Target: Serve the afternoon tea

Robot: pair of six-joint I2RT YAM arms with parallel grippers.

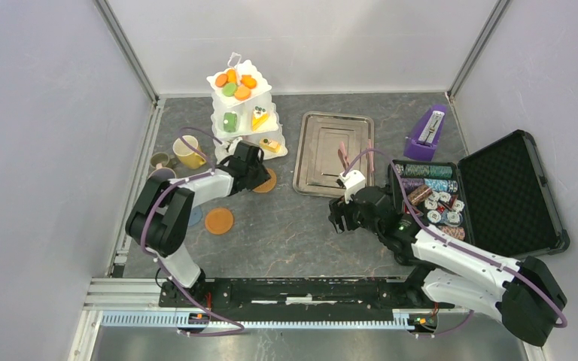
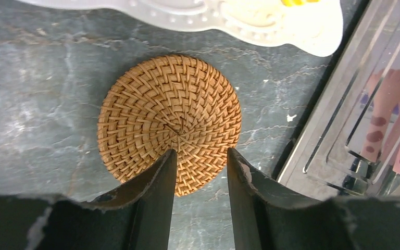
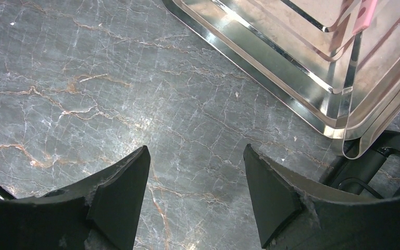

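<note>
The left gripper [image 2: 202, 156] hung low over the surface [image 2: 41, 120]. Its fingers stood a narrow gap apart and held nothing, straddling the near rim of a round woven coaster [image 2: 169, 114] that lay flat under and just ahead of the tips. Just beyond the coaster was the scalloped bottom edge of the white stand [image 2: 187, 10]. To this gripper's right lay the steel tray [image 2: 317, 140], with pink spotted handles [image 2: 385, 114] in it. Higher on the stand, toy cakes [image 1: 260, 118] sat on the lower tiers and orange and green biscuits [image 1: 235, 83] on the top one. To the gripper's left stood the yellow mug [image 1: 190, 153], then the small green mug [image 1: 160, 159] and the lilac mug [image 1: 159, 173], which was partly hidden by the arm.

The right gripper [image 3: 196, 156] was spread wide over bare surface with nothing between its fingers. A corner of the tray lay ahead and to its right. Farther right were the open black case [image 1: 512, 188] of chips [image 1: 433, 199], and beyond it the purple metronome [image 1: 426, 134].
</note>
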